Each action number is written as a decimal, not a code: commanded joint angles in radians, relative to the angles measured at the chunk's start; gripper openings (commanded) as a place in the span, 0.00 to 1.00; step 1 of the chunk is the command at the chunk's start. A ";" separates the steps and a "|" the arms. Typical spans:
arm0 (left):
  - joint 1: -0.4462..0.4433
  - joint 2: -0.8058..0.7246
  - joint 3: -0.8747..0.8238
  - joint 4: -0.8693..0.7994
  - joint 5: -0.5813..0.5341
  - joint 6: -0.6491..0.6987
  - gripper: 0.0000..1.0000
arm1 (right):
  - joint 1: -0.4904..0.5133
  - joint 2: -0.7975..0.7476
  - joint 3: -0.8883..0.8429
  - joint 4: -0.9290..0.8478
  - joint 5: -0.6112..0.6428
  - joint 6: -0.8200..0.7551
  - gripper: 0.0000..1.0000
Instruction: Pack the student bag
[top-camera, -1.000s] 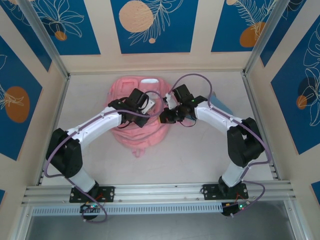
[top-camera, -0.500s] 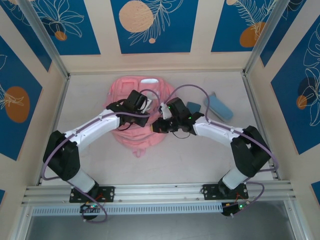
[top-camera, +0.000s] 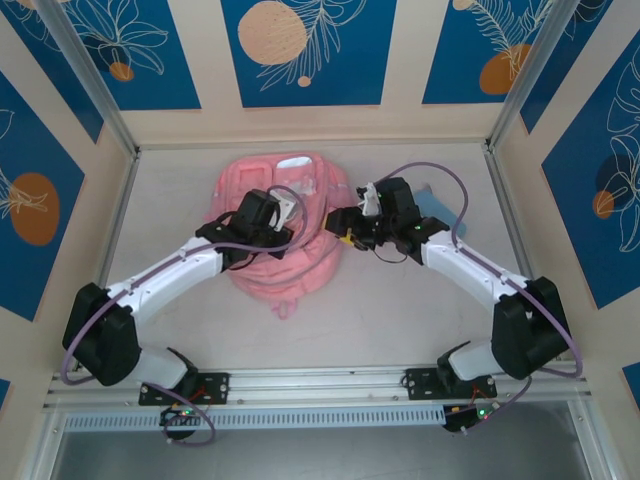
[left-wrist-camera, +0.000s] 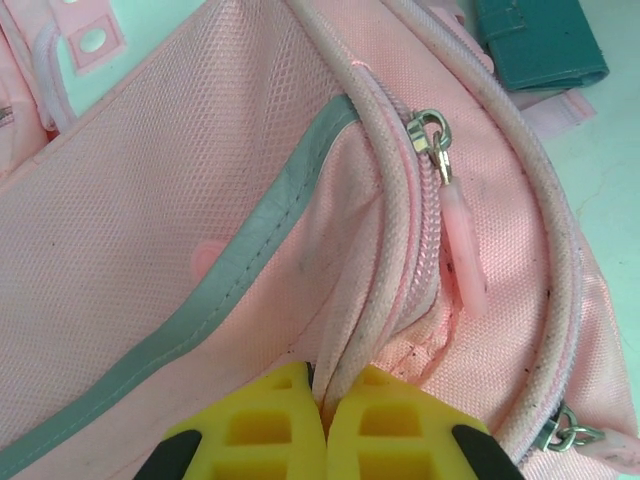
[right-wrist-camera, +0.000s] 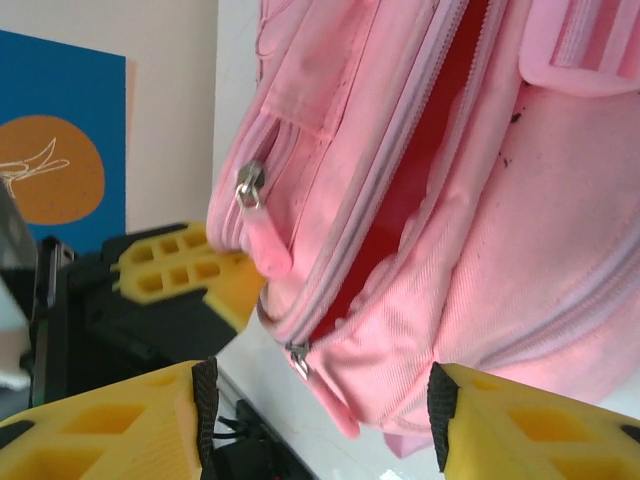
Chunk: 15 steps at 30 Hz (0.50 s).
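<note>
From above, the pink student bag (top-camera: 290, 265) lies on the worktop (top-camera: 400, 320), your left gripper (top-camera: 262, 212) over its middle, your right gripper (top-camera: 345, 225) at its right edge. Left wrist: jaws pressed together, pinching the bag's piped seam (left-wrist-camera: 372, 290). Right wrist: jaws spread, facing its unzipped opening (right-wrist-camera: 420, 170).

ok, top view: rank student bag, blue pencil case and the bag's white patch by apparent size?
1. student bag, far largest.
2. blue pencil case, though the right arm hides part of the case.
3. white patch.
</note>
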 joint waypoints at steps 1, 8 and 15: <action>0.007 -0.059 -0.010 0.090 0.052 -0.011 0.00 | 0.002 0.060 0.067 -0.008 -0.088 0.086 0.60; 0.007 -0.060 -0.013 0.079 0.047 -0.025 0.00 | 0.012 0.178 0.170 -0.041 -0.153 0.149 0.60; 0.007 -0.072 -0.011 0.071 0.031 -0.057 0.00 | 0.036 0.265 0.243 -0.087 -0.177 0.163 0.59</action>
